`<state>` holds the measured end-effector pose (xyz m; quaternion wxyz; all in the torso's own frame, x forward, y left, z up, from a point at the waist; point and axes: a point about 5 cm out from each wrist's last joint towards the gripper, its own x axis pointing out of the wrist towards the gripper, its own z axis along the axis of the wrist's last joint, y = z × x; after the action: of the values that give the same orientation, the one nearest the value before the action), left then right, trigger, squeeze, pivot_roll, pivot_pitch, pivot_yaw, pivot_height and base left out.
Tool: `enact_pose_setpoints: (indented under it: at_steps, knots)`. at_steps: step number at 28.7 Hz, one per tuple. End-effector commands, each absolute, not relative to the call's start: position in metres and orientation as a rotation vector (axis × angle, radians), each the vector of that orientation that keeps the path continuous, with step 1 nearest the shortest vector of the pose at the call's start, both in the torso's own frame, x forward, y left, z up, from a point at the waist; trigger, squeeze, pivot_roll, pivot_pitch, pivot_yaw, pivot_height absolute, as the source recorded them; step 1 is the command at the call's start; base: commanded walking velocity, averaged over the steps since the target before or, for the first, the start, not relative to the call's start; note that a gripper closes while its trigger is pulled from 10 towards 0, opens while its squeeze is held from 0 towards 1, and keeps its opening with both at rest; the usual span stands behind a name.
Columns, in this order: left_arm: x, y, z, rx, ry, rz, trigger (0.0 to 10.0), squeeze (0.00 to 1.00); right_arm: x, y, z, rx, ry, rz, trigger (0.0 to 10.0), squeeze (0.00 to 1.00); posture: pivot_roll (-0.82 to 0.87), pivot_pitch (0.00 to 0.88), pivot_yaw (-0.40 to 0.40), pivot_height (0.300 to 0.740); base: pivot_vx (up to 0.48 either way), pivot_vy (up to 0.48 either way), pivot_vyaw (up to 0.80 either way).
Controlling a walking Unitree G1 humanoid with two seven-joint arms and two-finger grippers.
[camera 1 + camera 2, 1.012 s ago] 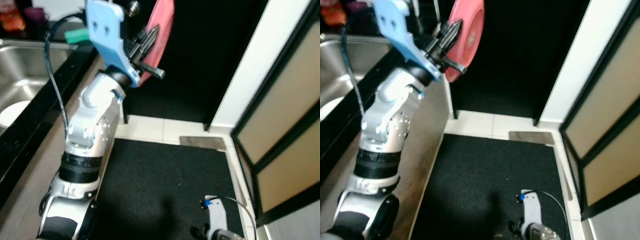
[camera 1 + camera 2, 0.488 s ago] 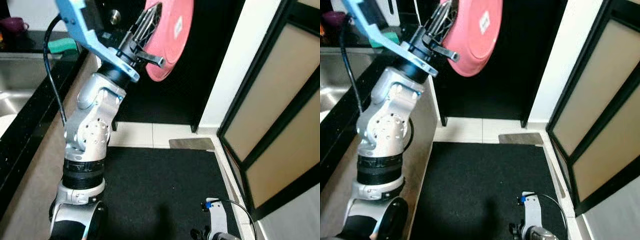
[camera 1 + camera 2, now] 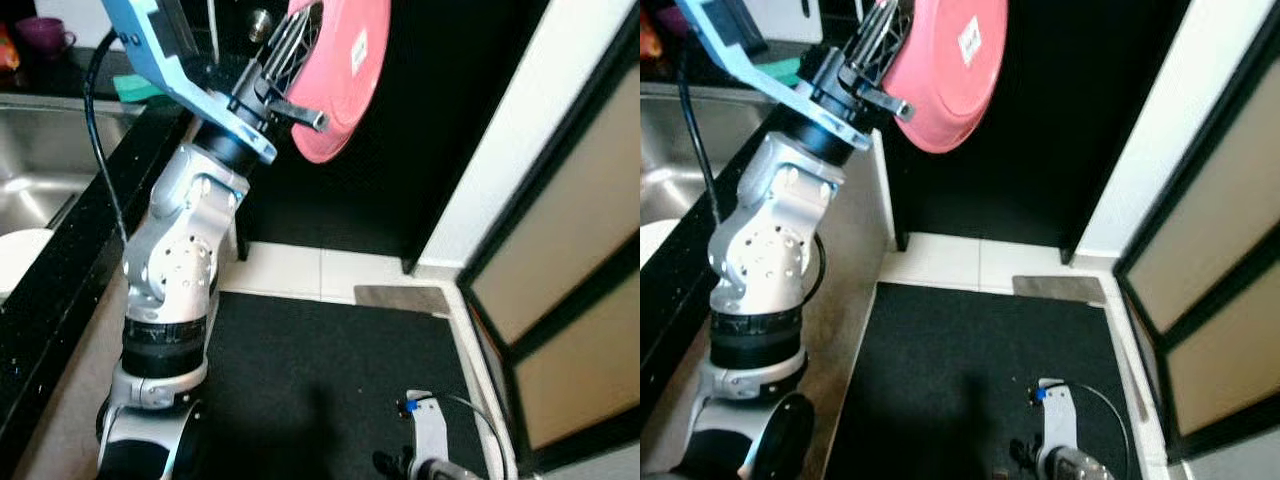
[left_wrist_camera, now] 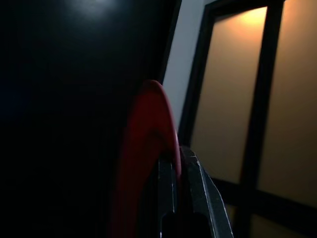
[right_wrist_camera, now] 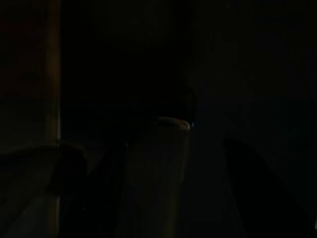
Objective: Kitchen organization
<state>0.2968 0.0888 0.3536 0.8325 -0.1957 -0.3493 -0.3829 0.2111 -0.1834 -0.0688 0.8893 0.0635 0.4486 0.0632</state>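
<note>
Your left gripper (image 3: pixel 300 60) jaws are pinched tight on the rim of the round pink plastic plate (image 3: pixel 345 75). It looks light, stiff, maybe slippery, so keep holding the rim. I cannot tell about the right gripper (image 3: pixel 1060 455).

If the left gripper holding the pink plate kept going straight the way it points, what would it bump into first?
Probably the dark doorway ahead. The left gripper, shut on the pink plate, points into that black space, and nothing shows in between, though depth is hard to judge.
</note>
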Motion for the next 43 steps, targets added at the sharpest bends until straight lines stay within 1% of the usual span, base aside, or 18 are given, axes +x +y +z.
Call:
enact_pose_setpoints:
  at_steps: [1,34,39,43]
  knots:
    - [0.2902,0.0816,0.3588,-0.403,-0.759,-0.855,10.0,0.00,0.2083,-0.1872,-0.0699,0.141,0.933,0.111,10.0,0.00,0.03,0.080,-0.009,0.740,0.326,0.000,0.00]
    - [0.2903,0.0764,0.3552,-0.364,-0.736,-0.852,10.0,0.00,0.2089,-0.1859,-0.0692,0.163,0.912,0.124,10.0,0.00,0.03,0.080,-0.011,0.740,0.324,0.000,0.00]
    - [0.2955,0.0775,0.3524,-0.373,-0.698,-0.816,10.0,0.00,0.2090,-0.1853,-0.0690,0.173,0.907,0.126,10.0,0.00,0.03,0.080,-0.011,0.740,0.050,0.000,0.00]
    - [0.2931,0.0765,0.3506,-0.357,-0.696,-0.849,10.0,0.00,0.2096,-0.1848,-0.0685,0.177,0.900,0.137,10.0,0.00,0.03,0.081,-0.012,0.740,0.000,-0.065,0.00]
